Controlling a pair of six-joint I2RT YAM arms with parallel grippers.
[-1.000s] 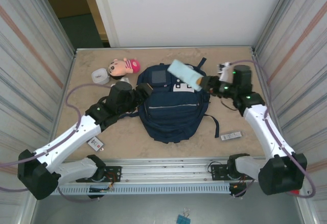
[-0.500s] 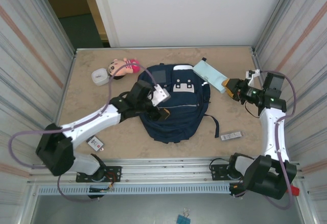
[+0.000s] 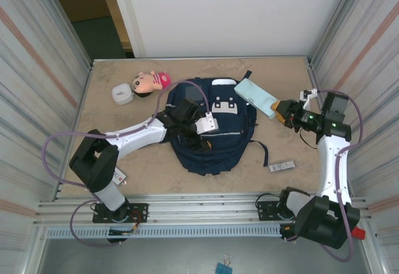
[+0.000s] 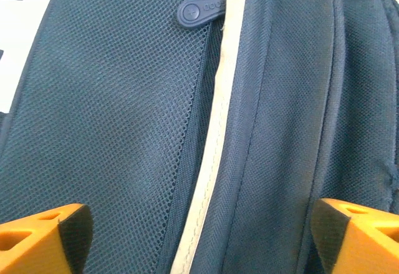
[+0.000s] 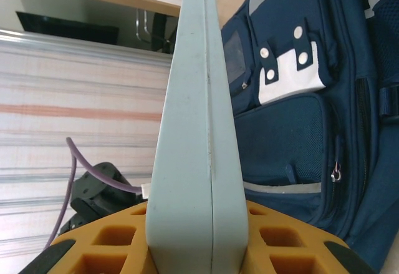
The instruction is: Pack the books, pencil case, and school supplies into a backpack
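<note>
My right hand (image 3: 280,109) is clamped on the pencil case (image 3: 252,96), a pale teal box gripped by one end, with its long body sticking out toward the backpack (image 3: 215,152) and hanging in the air just off the bag's upper right corner. My left hand (image 4: 199,224) is low over the middle of the backpack with its fingers spread wide and nothing between them but navy fabric. In my left wrist view a pale piped seam runs up between the two orange tips, and a small dark zipper pull (image 4: 199,10) lies farther ahead along it. I judge that I am at the step of getting the bag open so the case can go in, since from above I see no open mouth on the backpack. As I read it, the next move belongs to the left hand: slide forward along the seam to the pull, or pinch the fabric beside it, close firmly and draw the opening apart. The cloth is soft and may bunch rather than part, so the pinch must be exact. Only then should my right hand swing the case over and lower it in lengthwise. A slim white-and-black bar (image 3: 281,166) and a black-and-white card pack (image 3: 116,175) wait on the surface (image 3: 162,174), not yet packed.
</note>
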